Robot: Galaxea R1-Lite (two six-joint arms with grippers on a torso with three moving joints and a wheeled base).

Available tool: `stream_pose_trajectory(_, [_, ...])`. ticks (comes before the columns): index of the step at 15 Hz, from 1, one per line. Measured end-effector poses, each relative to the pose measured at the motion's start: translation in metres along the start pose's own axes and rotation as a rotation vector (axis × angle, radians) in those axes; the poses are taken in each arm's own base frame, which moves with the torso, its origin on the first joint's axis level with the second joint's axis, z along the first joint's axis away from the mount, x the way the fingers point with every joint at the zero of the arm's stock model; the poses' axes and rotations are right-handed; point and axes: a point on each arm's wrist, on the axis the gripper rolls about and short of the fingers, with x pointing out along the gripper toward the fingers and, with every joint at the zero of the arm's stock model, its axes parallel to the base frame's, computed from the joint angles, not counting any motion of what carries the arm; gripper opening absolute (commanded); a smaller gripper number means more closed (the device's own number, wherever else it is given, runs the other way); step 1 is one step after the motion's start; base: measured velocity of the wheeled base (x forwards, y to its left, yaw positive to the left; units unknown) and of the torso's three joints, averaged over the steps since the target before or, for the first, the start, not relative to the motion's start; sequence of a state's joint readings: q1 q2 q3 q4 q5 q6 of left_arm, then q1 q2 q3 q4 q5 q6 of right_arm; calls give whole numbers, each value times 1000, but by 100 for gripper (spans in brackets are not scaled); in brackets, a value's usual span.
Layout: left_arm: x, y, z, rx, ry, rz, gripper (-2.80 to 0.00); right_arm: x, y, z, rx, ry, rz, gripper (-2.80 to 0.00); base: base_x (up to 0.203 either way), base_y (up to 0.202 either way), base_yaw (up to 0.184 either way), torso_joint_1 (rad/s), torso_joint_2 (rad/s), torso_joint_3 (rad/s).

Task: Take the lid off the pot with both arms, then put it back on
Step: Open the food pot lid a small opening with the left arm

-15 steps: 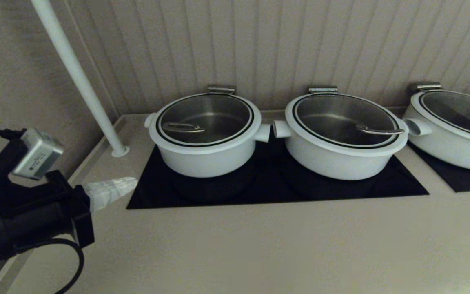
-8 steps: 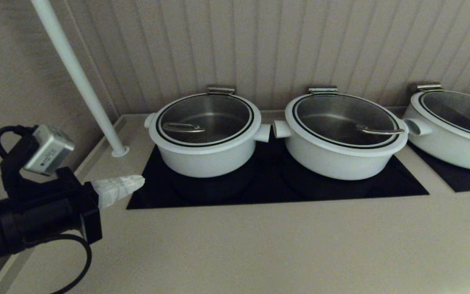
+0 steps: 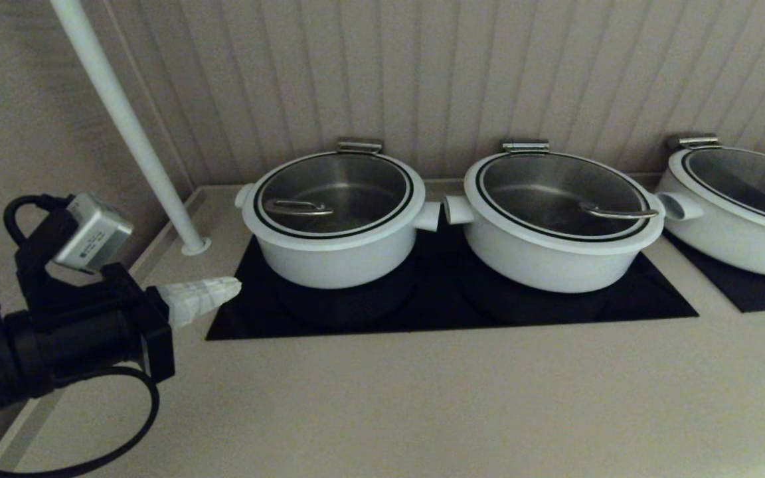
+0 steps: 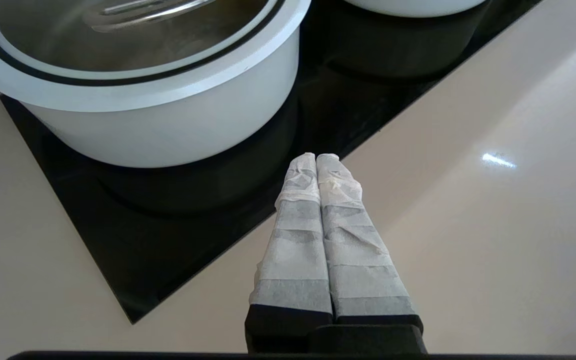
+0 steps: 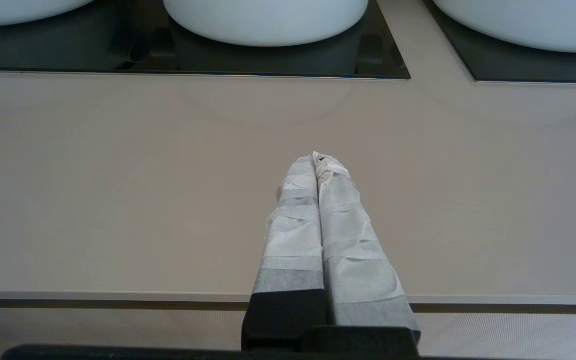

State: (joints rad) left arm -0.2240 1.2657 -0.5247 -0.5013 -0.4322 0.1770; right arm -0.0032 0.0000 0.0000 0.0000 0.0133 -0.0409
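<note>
The white straight-sided pot [image 3: 333, 255] stands on the left of a black hob, with its clear glass lid [image 3: 333, 192] seated on it and the steel loop handle [image 3: 297, 208] on the lid's left half. It also shows in the left wrist view [image 4: 168, 125] with its lid [image 4: 118, 35]. My left gripper [image 3: 233, 289] is shut and empty, its white-wrapped fingers [image 4: 298, 210] pointing at the pot's lower left side, a short way off it, above the hob's edge. My right gripper [image 5: 316, 159] is shut and empty over the bare counter, out of the head view.
A wider tapered white pot [image 3: 558, 255] with its own lid stands right of the task pot, stub handles almost touching. A third pot [image 3: 734, 232] stands far right. A white pole [image 3: 127, 123] rises behind the left gripper. The black hob [image 3: 435, 312] lies in the beige counter [image 3: 422, 405].
My left gripper has moved right and slightly up, closer to the pot. The pots and lids have not moved.
</note>
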Motion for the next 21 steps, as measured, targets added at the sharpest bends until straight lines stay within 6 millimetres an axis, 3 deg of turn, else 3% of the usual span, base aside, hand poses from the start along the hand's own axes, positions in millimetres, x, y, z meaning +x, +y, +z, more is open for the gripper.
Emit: stream_pose_trajectory(21, [-8,-4,-2,3,-9,2,-280,0,0,0,0,0,-1,-280,0,0,0,0,0,0])
